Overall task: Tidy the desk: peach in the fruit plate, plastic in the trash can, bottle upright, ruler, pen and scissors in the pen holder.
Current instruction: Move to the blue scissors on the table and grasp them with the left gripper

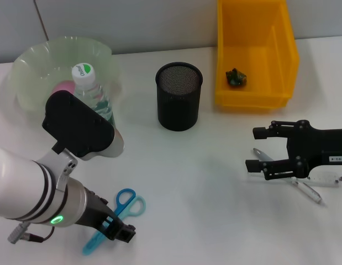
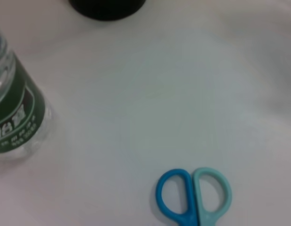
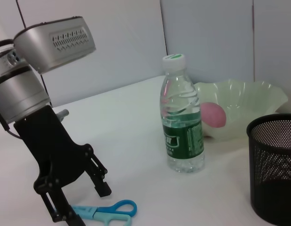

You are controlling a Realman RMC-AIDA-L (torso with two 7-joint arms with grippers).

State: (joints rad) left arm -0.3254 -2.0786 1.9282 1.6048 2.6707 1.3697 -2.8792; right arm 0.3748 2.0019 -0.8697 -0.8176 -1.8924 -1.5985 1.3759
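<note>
Scissors [image 1: 116,216] look stiff, thin, flat: best pinched across the blades. Left gripper [image 1: 111,225] straddles them, open; right gripper [image 1: 259,149] wide, empty.

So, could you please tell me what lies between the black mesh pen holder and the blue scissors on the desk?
Nothing: between the black mesh pen holder and the blue scissors the white desk is bare, as the head view shows.

Looks like a lab test bench — a plain white table [image 1: 215,165] against bare grey wall panels [image 3: 206,37]. Robot arms over staged desk props.
</note>
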